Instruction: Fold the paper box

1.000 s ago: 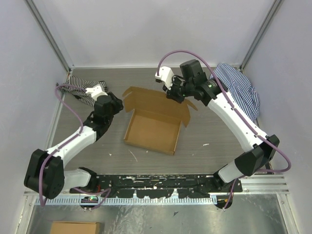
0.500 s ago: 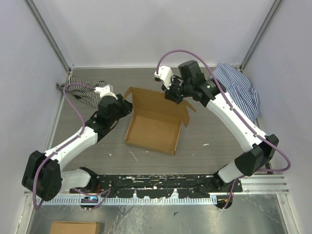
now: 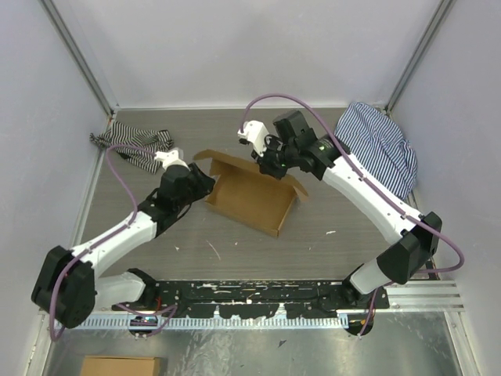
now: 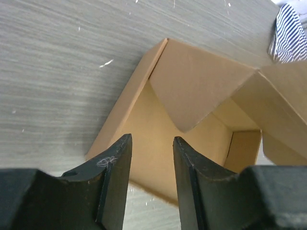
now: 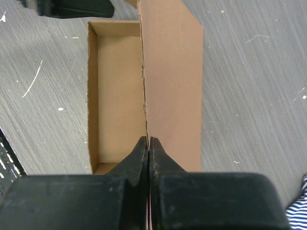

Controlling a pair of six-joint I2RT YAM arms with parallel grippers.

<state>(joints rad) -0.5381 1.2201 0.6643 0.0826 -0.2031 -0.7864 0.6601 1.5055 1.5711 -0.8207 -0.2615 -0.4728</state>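
Observation:
The brown paper box (image 3: 252, 202) lies mid-table as a shallow tray with its lid panel raised at the far side. My right gripper (image 3: 272, 168) is shut on the lid's edge. In the right wrist view the thin cardboard lid (image 5: 173, 72) runs straight into the pinched right gripper (image 5: 147, 140), with the tray's inside (image 5: 117, 96) to the left. My left gripper (image 3: 207, 185) is at the box's left end, open. From the left wrist its fingers (image 4: 117, 158) hover over the tray's near-left wall, and a folded side flap (image 4: 192, 86) stands beyond. Nothing is gripped there.
A striped cloth (image 3: 129, 146) lies at the far left of the table. A larger striped cloth (image 3: 381, 145) is bunched at the far right, against the wall. Side walls close in the table on both sides.
My right gripper has carried the lid down and slightly leftward, tilting the box and shifting it. The left arm has swung right to the box's left end, its jaws slightly narrower.

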